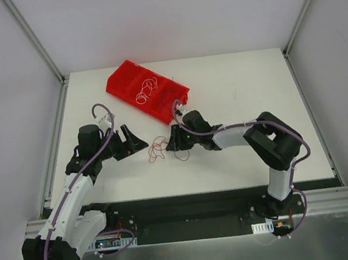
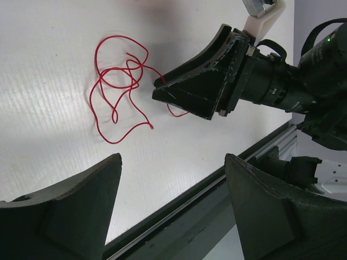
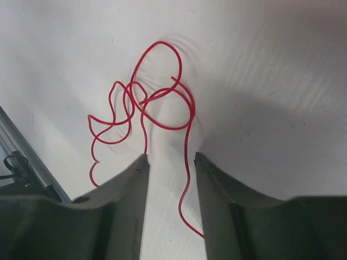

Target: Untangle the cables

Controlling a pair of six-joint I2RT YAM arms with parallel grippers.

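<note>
Right gripper (image 3: pixel 171 158): jaws narrowly apart, not closed. The thin curly red wire tangle (image 3: pixel 143 105) lies loose on the white table (image 1: pixel 234 96), directly ahead of its fingertips. One strand runs back through the gap between the two dark fingers (image 3: pixel 122 206), close to one inner face. Cannot tell whether it touches; the strand is not pinched.

Left gripper (image 2: pixel 172 160): jaws wide apart, holding nothing. The tangle sits ahead of it, clear of both fingertips. The right gripper's tips are at the tangle's far side, over one loop.

Top view: the tangle is between the two grippers, just beside each. A red plastic compartment bin (image 1: pixel 122 78) lies beyond the right gripper, holding whitish thin wires (image 1: pixel 146 90).
</note>
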